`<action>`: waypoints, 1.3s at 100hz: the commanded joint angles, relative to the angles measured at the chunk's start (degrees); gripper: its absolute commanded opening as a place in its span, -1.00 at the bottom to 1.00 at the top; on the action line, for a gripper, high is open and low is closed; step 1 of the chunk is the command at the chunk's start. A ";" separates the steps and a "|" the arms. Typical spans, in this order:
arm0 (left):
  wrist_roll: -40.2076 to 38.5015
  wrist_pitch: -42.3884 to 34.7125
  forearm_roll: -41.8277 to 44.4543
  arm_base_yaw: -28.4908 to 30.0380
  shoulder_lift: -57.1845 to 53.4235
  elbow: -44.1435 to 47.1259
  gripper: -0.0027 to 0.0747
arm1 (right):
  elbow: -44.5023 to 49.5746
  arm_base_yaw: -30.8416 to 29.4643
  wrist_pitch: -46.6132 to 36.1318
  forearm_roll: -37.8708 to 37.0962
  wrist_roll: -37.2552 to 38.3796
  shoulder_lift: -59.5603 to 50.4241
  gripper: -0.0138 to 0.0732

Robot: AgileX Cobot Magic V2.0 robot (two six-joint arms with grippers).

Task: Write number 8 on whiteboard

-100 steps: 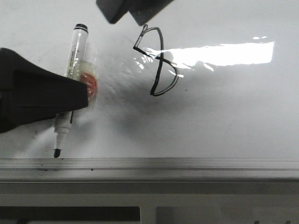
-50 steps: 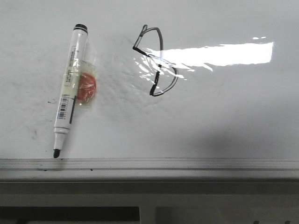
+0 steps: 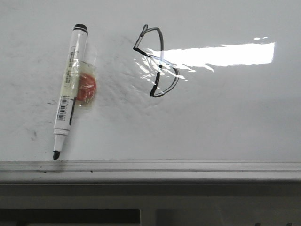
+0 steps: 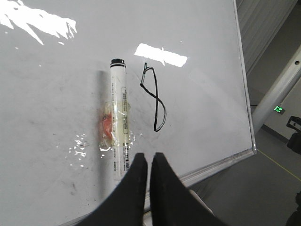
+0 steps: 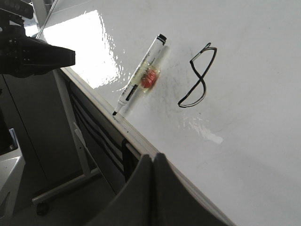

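Observation:
The number 8 (image 3: 158, 61) is drawn in thin black line on the whiteboard (image 3: 225, 113); it also shows in the left wrist view (image 4: 155, 96) and the right wrist view (image 5: 200, 82). A white marker (image 3: 68, 89) with an orange taped blob lies uncapped left of the 8, tip toward the front rail. My left gripper (image 4: 149, 157) is shut and empty, raised above the board near the marker's tip end. My right gripper (image 5: 154, 157) is shut and empty, above the board's front rail. Neither gripper shows in the front view.
The grey metal edge rail (image 3: 150, 165) runs along the board's near side. Bright glare (image 3: 221, 54) crosses the board beside the 8. The board's right corner (image 4: 253, 147) and a stand leg (image 5: 70, 122) show in the wrist views.
Both grippers have pulled back out of the front view; a second ago the left one covered the marker's middle and the right one hung above the 8. The marker lies free.

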 commanded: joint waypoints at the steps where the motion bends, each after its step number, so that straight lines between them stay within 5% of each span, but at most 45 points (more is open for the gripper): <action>1: -0.20 -4.05 0.08 0.03 0.22 2.07 -0.98 | -0.45 -0.17 -3.96 -1.10 -0.01 -0.83 -0.83; 59: -0.20 -2.32 -2.87 0.29 0.22 2.15 -0.98 | 0.20 -0.17 -3.97 -1.10 -0.01 -0.95 -0.83; 69: -0.20 4.73 -8.12 3.80 -0.31 2.15 -0.98 | 0.20 -0.17 -3.97 -1.10 -0.01 -0.95 -0.83; 89: 0.47 14.59 -3.13 14.55 -5.83 2.15 -0.98 | 0.20 -0.17 -3.97 -1.10 -0.01 -0.95 -0.83; 99: 6.74 14.87 -0.32 21.06 -9.28 2.15 -0.98 | 0.20 -0.17 -3.97 -1.10 -0.01 -0.95 -0.83; 118: 31.36 14.87 -0.04 30.98 -16.30 2.15 -0.98 | 0.20 -0.17 -3.97 -1.10 -0.01 -0.95 -0.83; 130: 34.48 16.19 -0.04 35.86 -19.58 2.15 -0.98 | 0.20 -0.17 -3.97 -1.10 -0.01 -0.95 -0.83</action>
